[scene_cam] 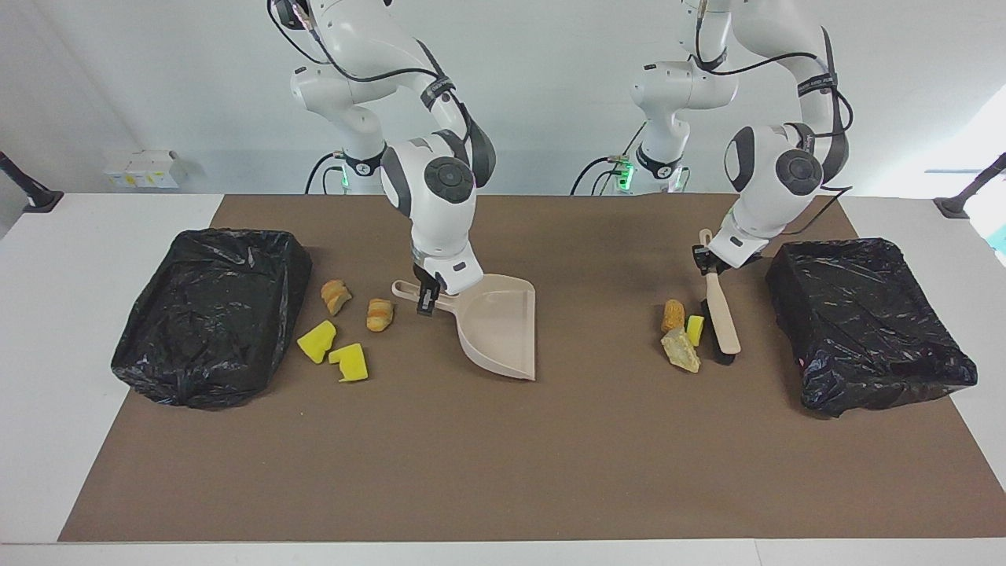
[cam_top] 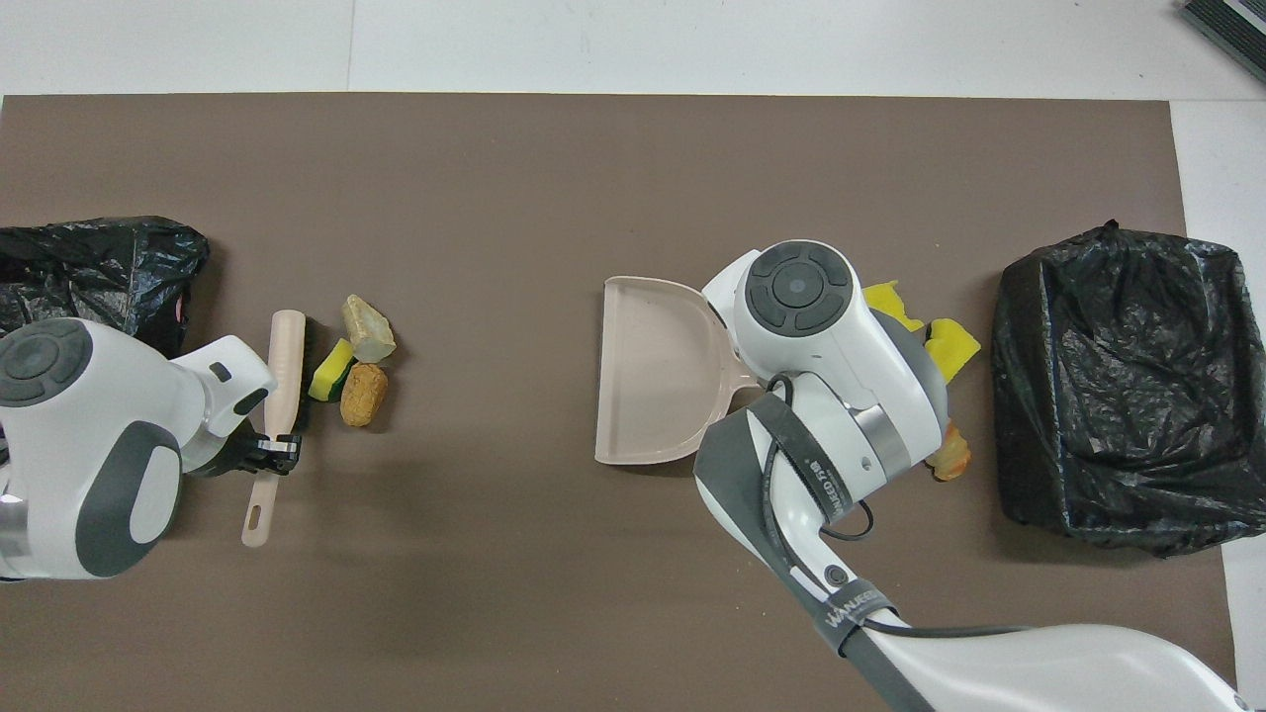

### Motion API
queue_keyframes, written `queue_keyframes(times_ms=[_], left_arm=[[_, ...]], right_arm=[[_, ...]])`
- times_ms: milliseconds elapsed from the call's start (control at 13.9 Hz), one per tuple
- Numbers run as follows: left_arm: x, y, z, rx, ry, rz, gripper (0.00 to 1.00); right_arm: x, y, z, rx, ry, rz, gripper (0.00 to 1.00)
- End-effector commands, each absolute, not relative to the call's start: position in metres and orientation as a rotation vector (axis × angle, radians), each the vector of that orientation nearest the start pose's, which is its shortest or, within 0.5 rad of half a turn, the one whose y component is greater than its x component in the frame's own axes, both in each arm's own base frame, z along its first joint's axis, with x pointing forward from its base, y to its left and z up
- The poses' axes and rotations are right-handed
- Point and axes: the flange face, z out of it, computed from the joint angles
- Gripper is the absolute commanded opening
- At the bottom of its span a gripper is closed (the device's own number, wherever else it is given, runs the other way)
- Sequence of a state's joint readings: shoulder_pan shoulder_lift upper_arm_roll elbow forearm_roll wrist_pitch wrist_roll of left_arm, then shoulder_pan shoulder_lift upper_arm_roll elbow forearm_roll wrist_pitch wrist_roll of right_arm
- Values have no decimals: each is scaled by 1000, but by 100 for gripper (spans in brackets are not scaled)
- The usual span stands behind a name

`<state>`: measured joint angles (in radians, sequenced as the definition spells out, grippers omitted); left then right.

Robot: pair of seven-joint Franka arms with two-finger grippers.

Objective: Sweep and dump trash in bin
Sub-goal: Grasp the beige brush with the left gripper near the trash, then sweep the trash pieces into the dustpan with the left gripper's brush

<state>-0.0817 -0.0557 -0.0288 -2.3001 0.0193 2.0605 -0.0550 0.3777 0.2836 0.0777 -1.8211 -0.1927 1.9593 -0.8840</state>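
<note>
The left gripper (scene_cam: 710, 266) is clamped on the brush (scene_cam: 721, 318) handle, bristles down on the mat (scene_cam: 550, 440) beside three trash pieces (scene_cam: 681, 334) near one bin (scene_cam: 868, 322). The right gripper (scene_cam: 428, 295) is clamped on the dustpan (scene_cam: 499, 330) handle, pan resting on the mat. Four more trash pieces (scene_cam: 346, 330) lie between the dustpan and the other bin (scene_cam: 208, 314).

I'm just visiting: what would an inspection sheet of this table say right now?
Surface: brown mat on a white table.
Job's things: dustpan, brush, two trash clusters, two black-lined bins.
Clutter: nothing seen.
Claws: right claw shut on the dustpan's handle; left claw shut on the brush's handle.
Cables: black cables along both arms.
Surroundings: white wall, a small white box.
</note>
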Motion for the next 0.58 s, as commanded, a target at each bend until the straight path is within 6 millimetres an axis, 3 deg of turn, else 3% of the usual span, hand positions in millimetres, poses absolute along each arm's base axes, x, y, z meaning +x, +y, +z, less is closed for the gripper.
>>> queue_keyframes(times_ms=[0,216,360,503], left_arm=[[473,-86,357,-3087,73,236,0],[469,-132,337,-3114,75,243,0],[471,-155,340,-3143,91,177,0],[460,-190,342,-3188,139,184,0]], right_arm=[[544,270,369,-2437,-2160,243,0],[545,271,365,-2371,-2216,237,0],[541,265,359,-2343,-2215,276,0],[536,269,359,-2331,-2191,287,0]])
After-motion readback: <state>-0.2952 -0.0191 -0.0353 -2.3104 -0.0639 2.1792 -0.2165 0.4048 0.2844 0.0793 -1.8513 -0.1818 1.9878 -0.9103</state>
